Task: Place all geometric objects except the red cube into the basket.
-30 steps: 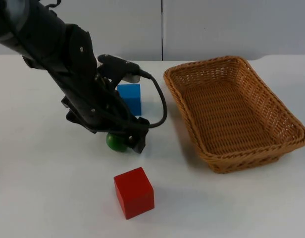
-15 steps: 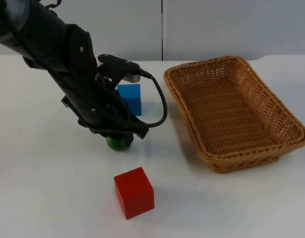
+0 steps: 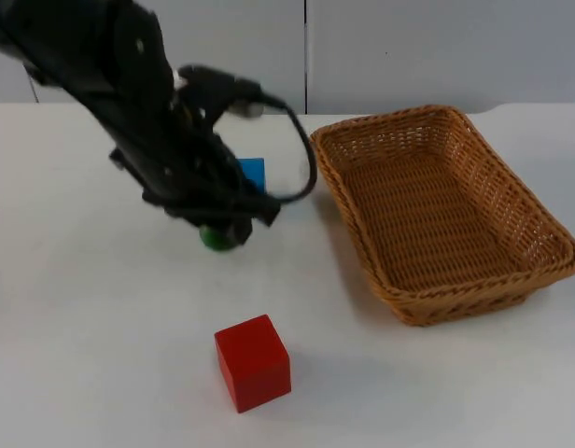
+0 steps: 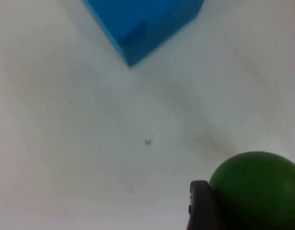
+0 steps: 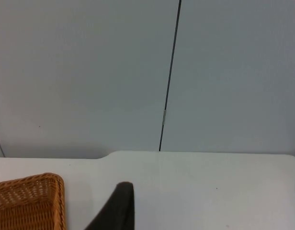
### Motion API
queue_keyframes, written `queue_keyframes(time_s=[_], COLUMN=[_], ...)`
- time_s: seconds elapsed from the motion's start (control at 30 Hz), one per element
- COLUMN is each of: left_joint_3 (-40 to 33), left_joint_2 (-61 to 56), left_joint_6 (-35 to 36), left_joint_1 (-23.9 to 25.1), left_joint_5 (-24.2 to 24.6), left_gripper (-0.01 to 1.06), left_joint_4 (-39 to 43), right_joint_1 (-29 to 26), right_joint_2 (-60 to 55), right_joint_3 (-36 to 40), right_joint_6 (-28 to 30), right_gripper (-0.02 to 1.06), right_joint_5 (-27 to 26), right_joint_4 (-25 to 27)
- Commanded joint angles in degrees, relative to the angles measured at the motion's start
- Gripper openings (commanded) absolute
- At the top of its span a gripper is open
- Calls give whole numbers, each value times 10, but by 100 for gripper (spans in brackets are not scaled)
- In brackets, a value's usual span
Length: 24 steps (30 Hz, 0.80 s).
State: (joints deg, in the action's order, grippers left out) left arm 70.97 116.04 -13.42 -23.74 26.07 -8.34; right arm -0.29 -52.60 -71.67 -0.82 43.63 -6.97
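Observation:
My left gripper (image 3: 224,231) is shut on a green ball (image 3: 216,237) and holds it a little above the table, left of the basket. In the left wrist view the ball (image 4: 257,189) sits against a black fingertip (image 4: 201,207). A blue cube (image 3: 254,172) stands just behind the gripper, partly hidden by the arm, and the left wrist view has the blue cube (image 4: 142,21) on the table beyond the ball. The red cube (image 3: 253,362) rests near the front edge. The wicker basket (image 3: 399,119) is on the right, with nothing inside. My right gripper (image 5: 119,211) waits high above the table.
The grey partition wall (image 3: 409,47) closes off the table at the back. Bare white table (image 3: 91,336) spreads to the left of the red cube and in front of the basket.
The left arm has risen, taking the green ball up off the table. Both cubes and the basket have stayed put.

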Motion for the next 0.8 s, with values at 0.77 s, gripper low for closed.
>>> queue_keyframes(time_s=[0.77], left_joint_3=[163], left_joint_2=[-56], left_joint_6=[2], left_joint_1=[-75], left_joint_5=[-65], left_gripper=[0], left_joint_4=[-17], right_joint_1=[-3], right_joint_2=[2], right_joint_3=[-5], right_joint_6=[3], right_gripper=[105], right_joint_5=[-50], right_joint_4=[-4])
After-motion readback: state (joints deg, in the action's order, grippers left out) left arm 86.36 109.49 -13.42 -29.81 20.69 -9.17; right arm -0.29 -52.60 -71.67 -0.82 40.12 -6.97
